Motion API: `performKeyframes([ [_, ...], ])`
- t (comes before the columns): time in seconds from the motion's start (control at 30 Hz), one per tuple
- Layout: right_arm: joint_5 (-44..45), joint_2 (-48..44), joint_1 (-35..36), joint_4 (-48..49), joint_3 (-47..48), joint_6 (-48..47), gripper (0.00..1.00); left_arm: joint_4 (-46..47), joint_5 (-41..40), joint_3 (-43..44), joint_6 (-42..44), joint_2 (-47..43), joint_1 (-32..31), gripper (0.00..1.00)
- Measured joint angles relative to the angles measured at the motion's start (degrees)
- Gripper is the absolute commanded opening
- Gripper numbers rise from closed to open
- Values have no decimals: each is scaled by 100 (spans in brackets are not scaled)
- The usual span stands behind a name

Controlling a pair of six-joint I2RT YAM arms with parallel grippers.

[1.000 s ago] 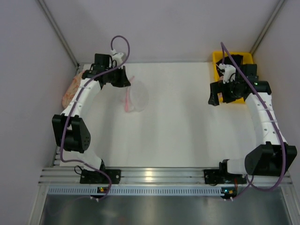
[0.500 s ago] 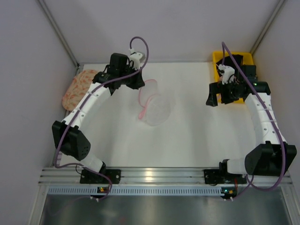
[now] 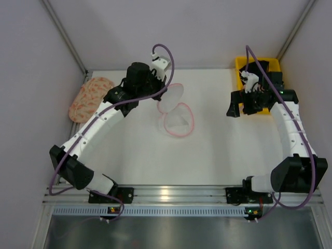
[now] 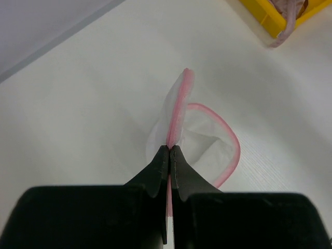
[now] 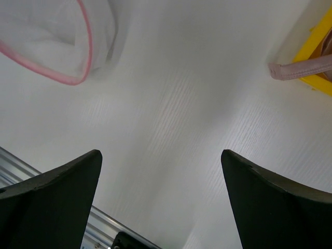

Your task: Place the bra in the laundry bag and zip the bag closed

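Carrying the laundry bag [image 3: 177, 123] rightward since before, left hand [image 4: 170, 149] clamps its pink rim; right hand [image 5: 161, 155] gapes apart.

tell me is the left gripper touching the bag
Touching. The left wrist view shows the left gripper with its jaws shut on the bag at its pink rim.

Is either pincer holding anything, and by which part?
The left pincer is shut on the laundry bag, pinching its pink zip rim. The right pincer is open, holding nothing.
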Motion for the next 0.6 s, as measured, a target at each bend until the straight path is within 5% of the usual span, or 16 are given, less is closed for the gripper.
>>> performKeyframes([
  [0.2, -118, 96, 0, 26, -2, 37, 100, 83, 85, -444, -710, 289, 332, 0],
  [0.6, -179, 310, 2, 76, -7, 37, 99, 1475, 1300, -793, -2767, 1381, 2673, 0],
])
